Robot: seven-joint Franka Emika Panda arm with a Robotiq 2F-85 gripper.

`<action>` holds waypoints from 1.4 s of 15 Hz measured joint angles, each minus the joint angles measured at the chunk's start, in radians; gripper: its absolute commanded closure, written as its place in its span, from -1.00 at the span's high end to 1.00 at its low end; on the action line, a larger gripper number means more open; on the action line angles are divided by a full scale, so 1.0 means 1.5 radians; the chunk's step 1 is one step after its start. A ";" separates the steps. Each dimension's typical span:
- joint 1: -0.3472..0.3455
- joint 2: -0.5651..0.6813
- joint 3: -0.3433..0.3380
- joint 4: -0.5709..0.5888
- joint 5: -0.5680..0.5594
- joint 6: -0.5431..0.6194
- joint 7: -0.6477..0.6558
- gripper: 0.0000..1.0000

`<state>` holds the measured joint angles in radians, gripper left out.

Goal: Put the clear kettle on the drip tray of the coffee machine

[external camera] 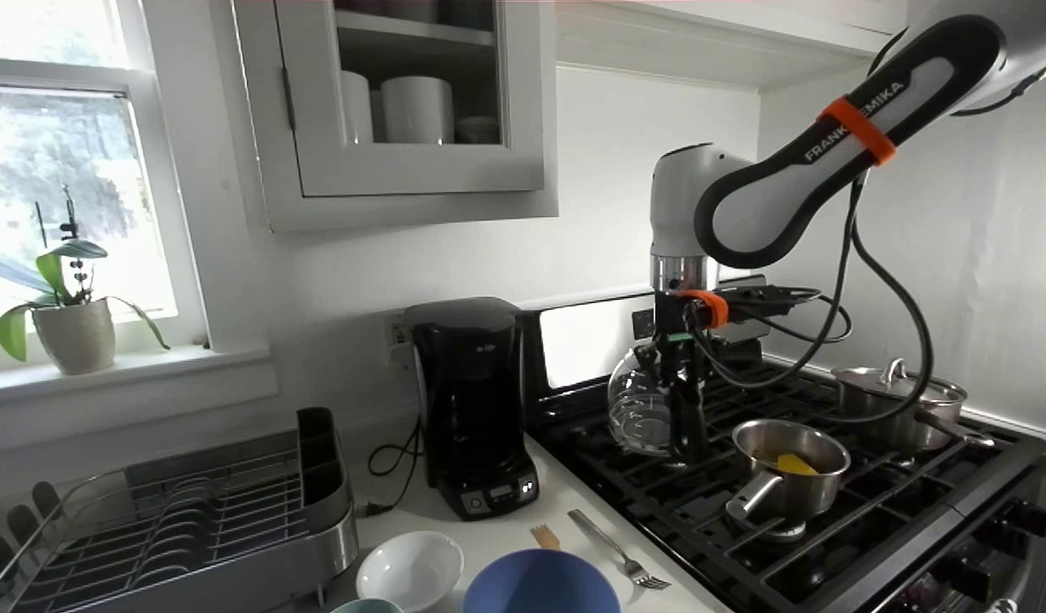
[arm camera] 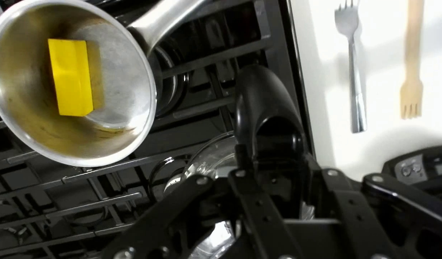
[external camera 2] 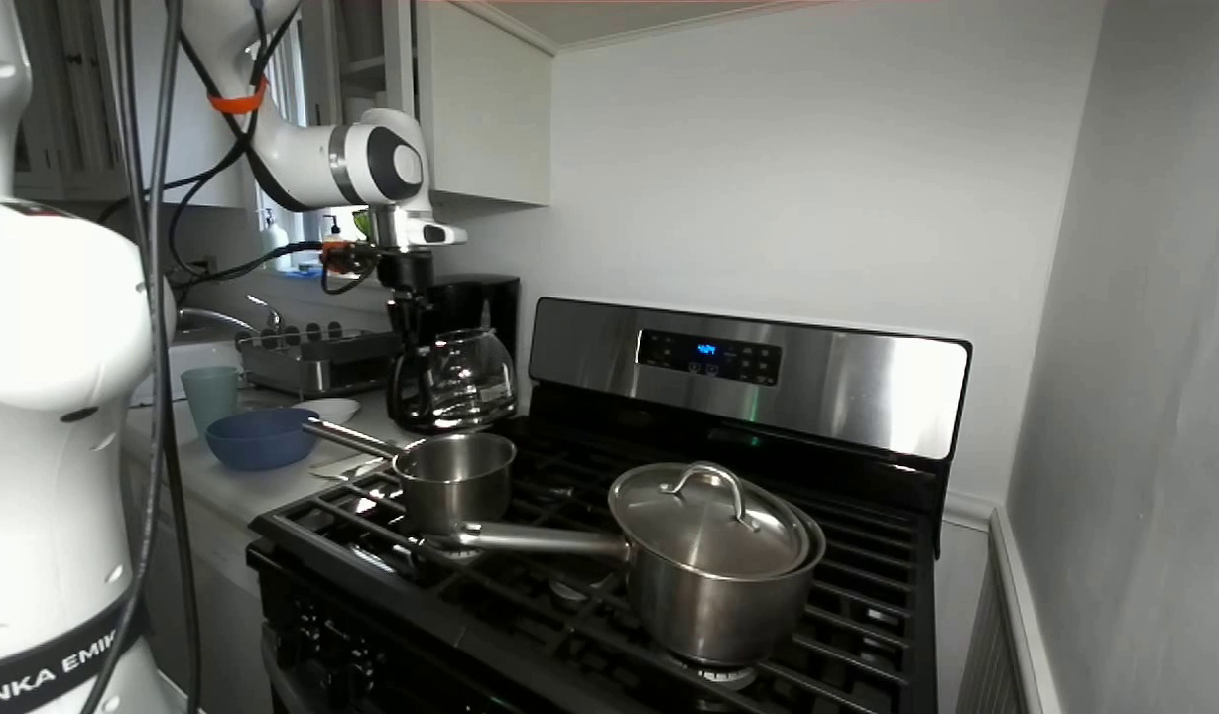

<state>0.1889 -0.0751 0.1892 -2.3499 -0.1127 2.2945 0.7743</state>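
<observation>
The gripper is clamped on the black handle of the clear kettle, so the grasp looks complete. The kettle is close to upright over the back of the stove, on the side nearest the coffee machine; whether its base touches the stove or is lifted clear cannot be told. It is not yet on the drip tray, so carrying it across, lowering it under the machine's overhang and letting go all appear to be left.

The tray can be made out only in an exterior view; the wrist view catches just the machine's control panel. The glass shows plainly in both exterior views, while from the wrist the gripper hides most of it.

The wrist view, in turn, looks down into the saucepan and shows the yellow block inside. It also shows a metal fork and a wooden fork side by side; in an exterior view a blue bowl hides most of the wooden one. A lidded pot appears in both exterior views but not from the wrist.
</observation>
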 measured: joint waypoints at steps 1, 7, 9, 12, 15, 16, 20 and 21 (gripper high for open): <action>0.005 -0.003 0.009 0.002 0.000 -0.018 -0.019 -0.79; 0.020 0.005 0.037 0.040 0.003 -0.091 -0.191 -0.80; 0.022 0.015 0.038 0.055 0.021 -0.103 -0.266 -0.34; 0.022 0.023 0.038 0.067 0.039 -0.108 -0.317 -0.34; 0.022 0.025 0.038 0.069 0.039 -0.109 -0.323 -0.34; 0.022 0.025 0.038 0.069 0.039 -0.110 -0.324 -0.34; 0.023 0.031 0.038 0.068 0.039 -0.110 -0.325 -0.83; 0.024 0.039 0.039 0.069 0.039 -0.110 -0.328 -0.83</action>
<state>0.2243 -0.0169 0.2483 -2.2465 -0.0547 2.1300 0.2818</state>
